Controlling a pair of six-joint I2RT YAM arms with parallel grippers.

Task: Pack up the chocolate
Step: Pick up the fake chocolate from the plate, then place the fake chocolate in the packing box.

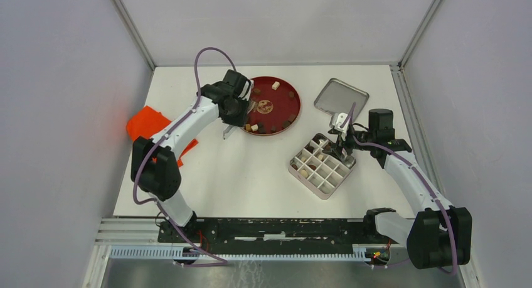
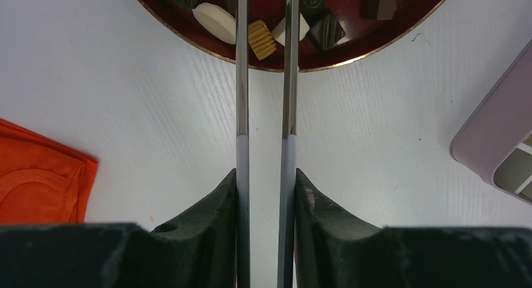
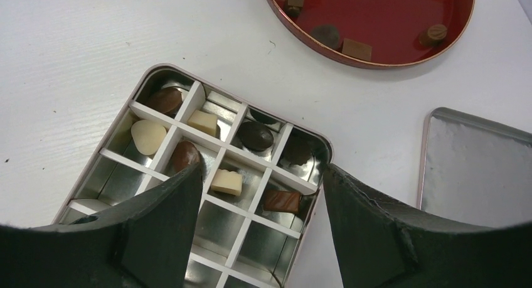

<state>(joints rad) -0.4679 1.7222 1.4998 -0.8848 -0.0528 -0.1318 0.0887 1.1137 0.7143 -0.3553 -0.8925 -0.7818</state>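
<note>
The right gripper (image 3: 262,169) hangs with its jaws wide above the divided tin (image 3: 110,178), where chocolate (image 3: 254,136) sits in several compartments. Farther on, the left gripper (image 2: 266,175) is closed narrowly on the metal tweezers (image 2: 242,81), which reach over the rim of the red plate (image 1: 281,109). More chocolate lies there. The lid (image 3: 477,169) lies beside the tin.

You'll see an orange cloth (image 2: 37,175) left of the left gripper (image 2: 265,175), metal tweezers (image 2: 242,81) reaching forward from it over a red plate (image 2: 370,37); under the right gripper (image 3: 262,169), a divided tin (image 3: 157,74), its lid (image 3: 477,169) lying just behind.
</note>
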